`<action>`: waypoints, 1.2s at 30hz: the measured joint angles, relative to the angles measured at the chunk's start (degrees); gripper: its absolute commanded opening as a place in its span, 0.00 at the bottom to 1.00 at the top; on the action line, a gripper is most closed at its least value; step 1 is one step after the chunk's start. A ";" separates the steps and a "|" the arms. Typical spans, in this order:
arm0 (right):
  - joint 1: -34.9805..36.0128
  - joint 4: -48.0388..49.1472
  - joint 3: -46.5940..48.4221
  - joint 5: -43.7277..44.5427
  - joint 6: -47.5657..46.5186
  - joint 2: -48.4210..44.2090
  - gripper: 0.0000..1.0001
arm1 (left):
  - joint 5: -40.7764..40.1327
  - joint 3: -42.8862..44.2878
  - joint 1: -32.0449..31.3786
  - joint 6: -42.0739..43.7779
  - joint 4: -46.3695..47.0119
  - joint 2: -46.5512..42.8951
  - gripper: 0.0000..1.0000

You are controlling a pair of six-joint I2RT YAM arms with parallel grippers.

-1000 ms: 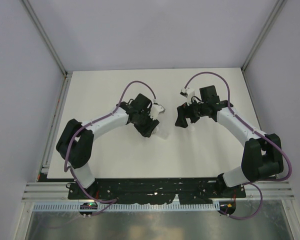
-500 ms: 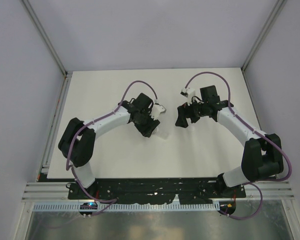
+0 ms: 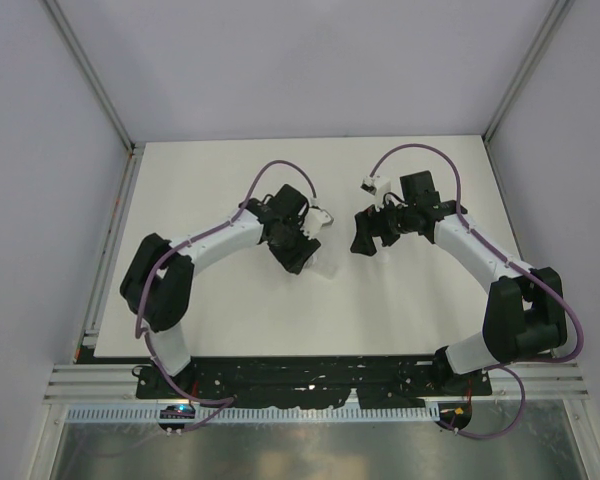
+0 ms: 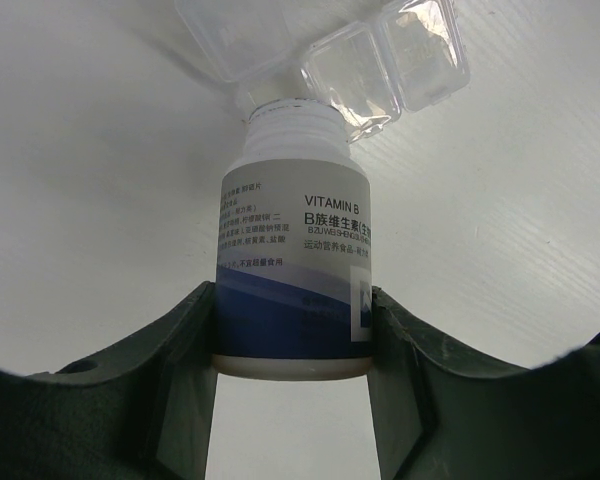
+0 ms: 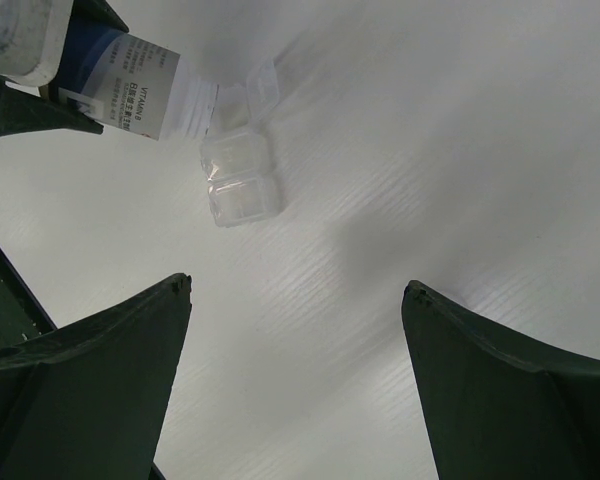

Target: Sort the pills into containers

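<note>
My left gripper [image 4: 293, 335] is shut on a bottle [image 4: 295, 260] with a white and blue Vitamin B label. The bottle is held near its base, and its white threaded neck points at a clear plastic box with compartments [image 4: 370, 60] lying on the table. The right wrist view shows the same bottle [image 5: 130, 85] tilted, its mouth beside the clear box [image 5: 240, 180]. My right gripper [image 5: 295, 290] hangs open above bare table, nothing between its fingers, a short way from the box. From above, the left gripper [image 3: 305, 250] and right gripper [image 3: 365, 235] face each other mid-table. No pills are visible.
The white table [image 3: 410, 300] is walled on the left, back and right. A metal rail [image 3: 320, 380] with both arm bases runs along the near edge. Purple cables [image 3: 420, 150] loop above each wrist.
The left arm's elbow and wrist have shifted slightly, with the bottle still in its grip. The right arm has not moved.
</note>
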 measured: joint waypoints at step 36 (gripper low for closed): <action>-0.22 -0.02 0.00 -0.04 0.00 0.48 0.90 | -1.49 3.52 -0.52 0.48 -3.93 1.70 0.00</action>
